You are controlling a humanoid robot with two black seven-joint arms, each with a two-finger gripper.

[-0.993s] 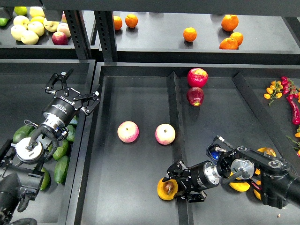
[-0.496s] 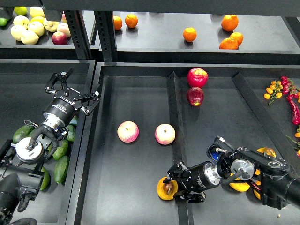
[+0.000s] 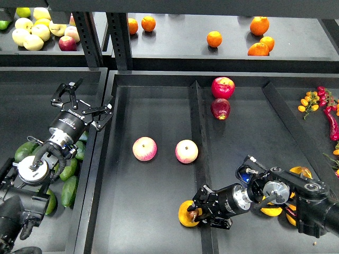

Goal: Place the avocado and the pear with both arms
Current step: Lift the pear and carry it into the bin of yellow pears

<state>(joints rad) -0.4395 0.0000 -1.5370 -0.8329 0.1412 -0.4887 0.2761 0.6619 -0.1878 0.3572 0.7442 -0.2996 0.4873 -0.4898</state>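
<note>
Orange-yellow pear [image 3: 186, 213] near the bench's front edge, pinched in the right gripper [image 3: 198, 214]. Left gripper [image 3: 85, 100] spread wide, holding nothing, above dark green avocados [image 3: 68, 174] at the left edge.

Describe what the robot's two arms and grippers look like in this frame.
Both arms are black with round silver-grey joint caps. The left arm carries a looped black cable and white lettering on its cylindrical wrist, ending in the left gripper, black with thin, skeletal linkage fingers. The right arm shows a small blue part near its wrist; the right gripper is black and blocky.
</note>
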